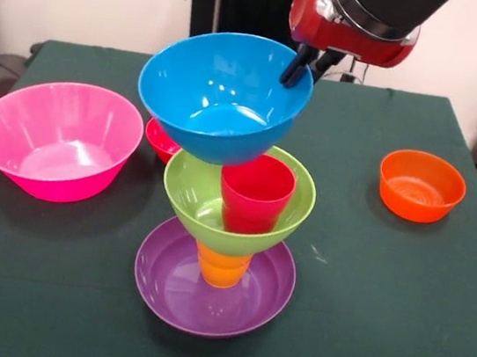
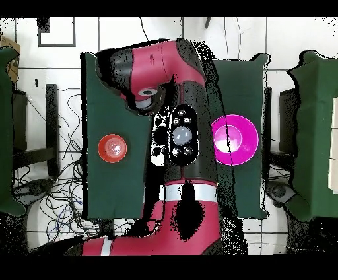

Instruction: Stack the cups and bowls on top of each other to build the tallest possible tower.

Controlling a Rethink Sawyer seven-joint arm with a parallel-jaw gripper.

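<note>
In the front view the tower stands on the wide purple bowl point(image 1: 153, 282). An orange cup point(image 1: 222, 267) stands in it, the lime green bowl point(image 1: 187, 194) sits on that cup, and a red cup point(image 1: 256, 194) stands in the green bowl. My gripper point(image 1: 303, 68) is shut on the far right rim of the blue bowl point(image 1: 206, 94). It holds the bowl upright and slightly tilted, right over the red cup. I cannot tell if the bowl touches the cup. The yellow cup and the small green bowl are out of view. In the overhead view my arm hides the tower.
The big pink bowl point(image 1: 57, 140) stands at the left and also shows in the overhead view point(image 2: 234, 140). A small red bowl point(image 1: 160, 139) sits behind the tower. The small orange bowl point(image 1: 421, 185) stands at the right and shows in the overhead view point(image 2: 112, 146). The table point(image 1: 382, 296) is dark green.
</note>
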